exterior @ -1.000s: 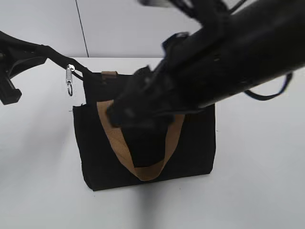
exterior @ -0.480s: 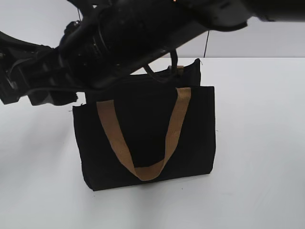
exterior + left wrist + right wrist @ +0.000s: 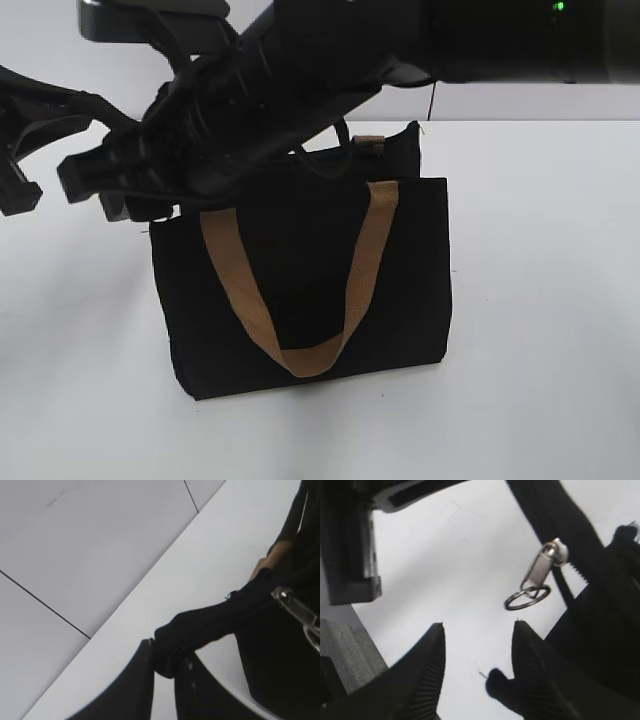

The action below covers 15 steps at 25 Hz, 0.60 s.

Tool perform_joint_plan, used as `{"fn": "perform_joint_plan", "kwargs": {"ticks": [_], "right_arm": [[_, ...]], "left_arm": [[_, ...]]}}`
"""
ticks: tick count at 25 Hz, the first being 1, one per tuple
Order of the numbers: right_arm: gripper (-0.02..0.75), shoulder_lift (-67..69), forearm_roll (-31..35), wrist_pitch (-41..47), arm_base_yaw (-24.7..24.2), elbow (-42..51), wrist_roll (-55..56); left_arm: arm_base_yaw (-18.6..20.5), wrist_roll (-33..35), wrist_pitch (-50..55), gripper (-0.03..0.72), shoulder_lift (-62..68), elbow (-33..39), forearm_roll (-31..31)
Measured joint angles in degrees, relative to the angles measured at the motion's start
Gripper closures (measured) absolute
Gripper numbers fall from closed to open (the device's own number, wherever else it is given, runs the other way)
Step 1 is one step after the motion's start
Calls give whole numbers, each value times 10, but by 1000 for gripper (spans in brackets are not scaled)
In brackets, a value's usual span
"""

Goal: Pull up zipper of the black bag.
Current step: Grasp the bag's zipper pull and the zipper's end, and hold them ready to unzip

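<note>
The black bag (image 3: pixel 410 290) stands upright on the white table, its tan handle (image 3: pixel 370 250) hanging down the front. My left gripper (image 3: pixel 70 105) is at the far left, shut on the black end strip of the zipper (image 3: pixel 210 622), which it holds taut away from the bag's top left corner. The silver pull tab (image 3: pixel 540 572) with its ring hangs on the zipper line and also shows in the left wrist view (image 3: pixel 297 611). My right gripper (image 3: pixel 479 630) is open, just short of the tab. In the exterior view the right gripper (image 3: pixel 110 195) hides the tab.
The white table (image 3: pixel 540 300) stretches to the right of and in front of the bag. A pale wall (image 3: pixel 60 40) stands behind it. The right arm (image 3: pixel 400 50) crosses above the bag from the upper right.
The right arm has swung from over the bag's middle to its upper left corner, now covering the pull tab in the exterior view. The left gripper and bag have stayed put.
</note>
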Motion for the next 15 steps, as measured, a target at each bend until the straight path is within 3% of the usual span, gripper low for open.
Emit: {"fn": "perform_joint_plan", "kwargs": {"ticks": [8,15], "right_arm": [[307,13,-10,-21,-21,0,47],[292,18,9,-44,-21,0,50]], "left_arm": [[0,-4,1,612,-18,0,1],[0,-6,15,612,-18,0,1]]}}
